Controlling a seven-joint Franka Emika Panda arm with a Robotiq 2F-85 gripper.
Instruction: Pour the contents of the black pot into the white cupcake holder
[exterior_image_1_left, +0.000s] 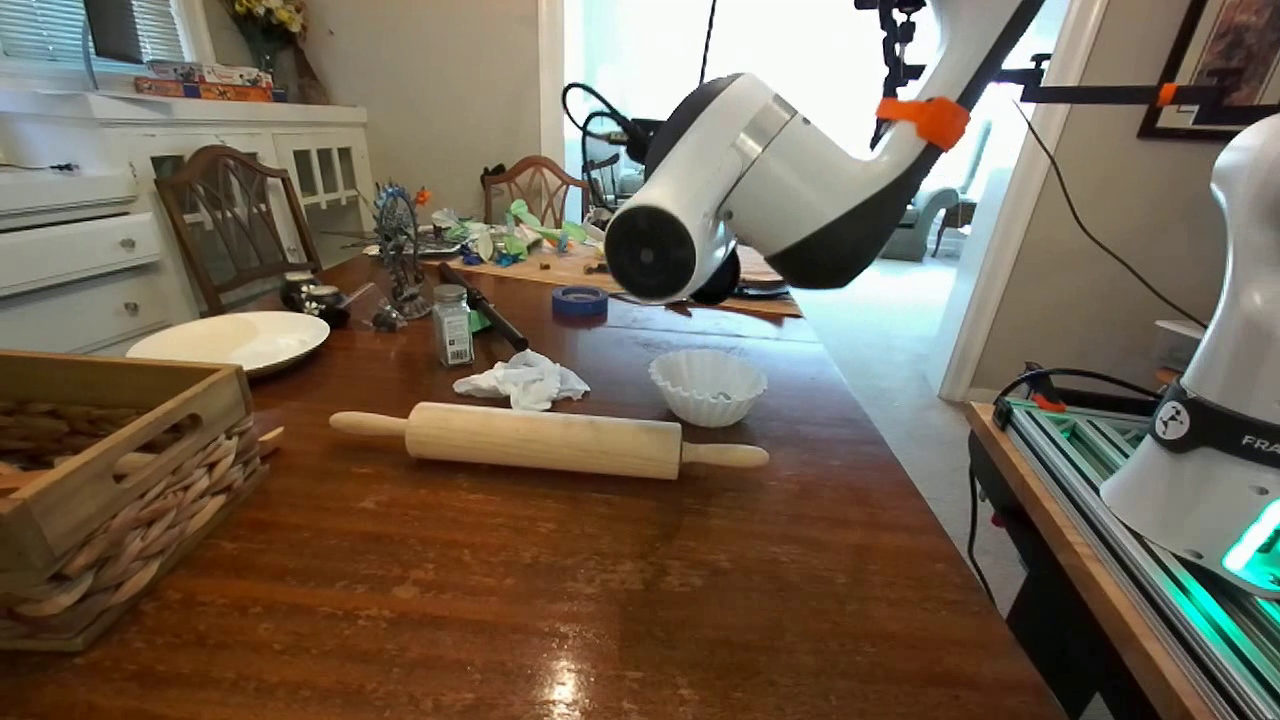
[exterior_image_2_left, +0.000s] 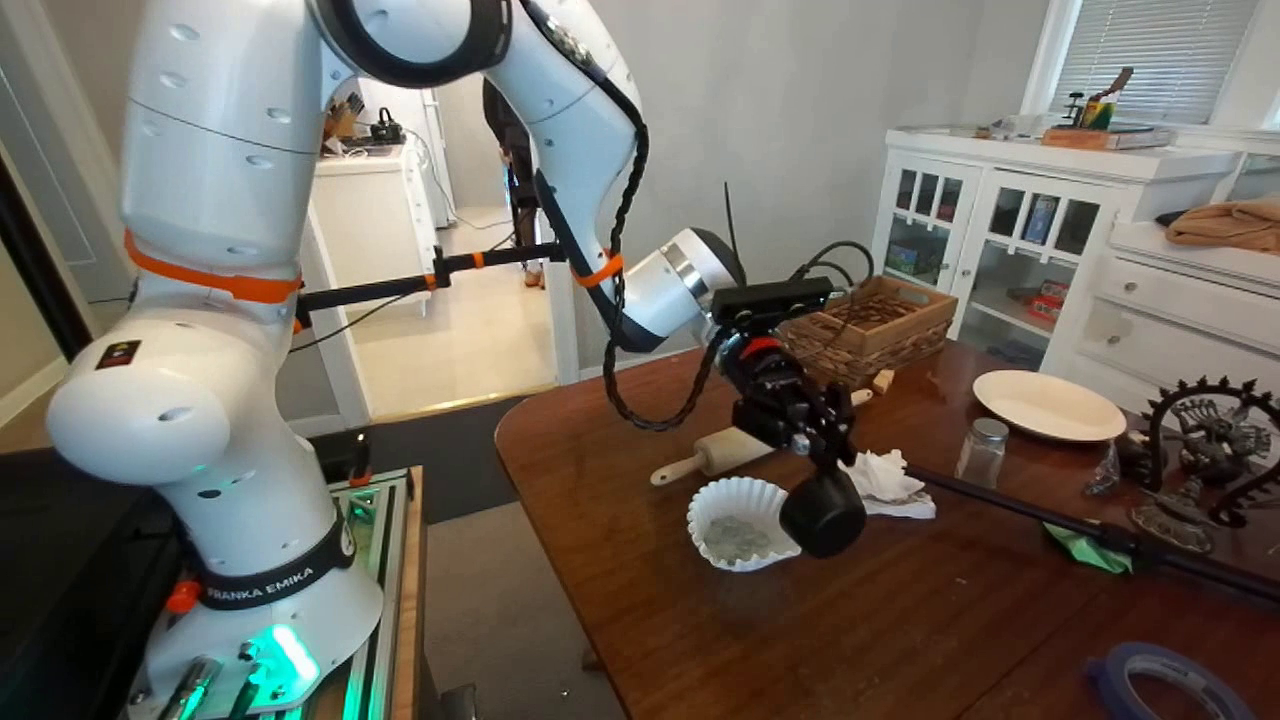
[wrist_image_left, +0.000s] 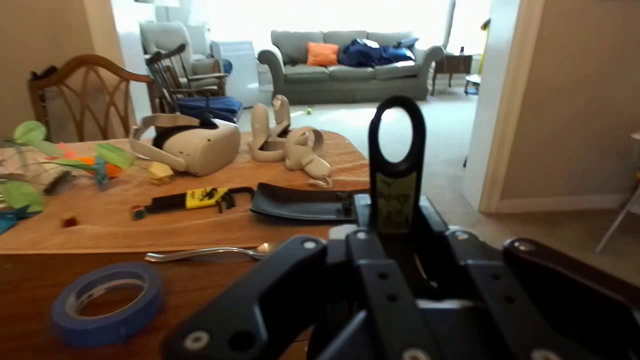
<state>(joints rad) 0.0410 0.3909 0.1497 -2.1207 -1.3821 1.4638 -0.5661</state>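
Observation:
The black pot (exterior_image_2_left: 823, 512) hangs from my gripper (exterior_image_2_left: 828, 452), which is shut on its handle. In the wrist view the handle (wrist_image_left: 397, 135), with an oval hole, stands up between the fingers (wrist_image_left: 395, 212); the pot's body is mostly hidden below. The pot is above the table, overlapping the rim of the white cupcake holder (exterior_image_2_left: 705, 510) in that exterior view. The pot's mouth and inside do not show. Clear, greyish pieces (exterior_image_2_left: 737, 538) lie in the cupcake holder. The holder (exterior_image_1_left: 708, 388) stands upright on the table, with the arm above and behind it.
A rolling pin (exterior_image_1_left: 545, 438) lies beside the holder, with a crumpled white cloth (exterior_image_1_left: 527, 381) and a glass jar (exterior_image_1_left: 453, 325) close by. A black rod (exterior_image_2_left: 1040, 515), blue tape (exterior_image_2_left: 1165, 685), a white plate (exterior_image_2_left: 1050, 405) and a wooden basket (exterior_image_2_left: 875, 325) are also on the table.

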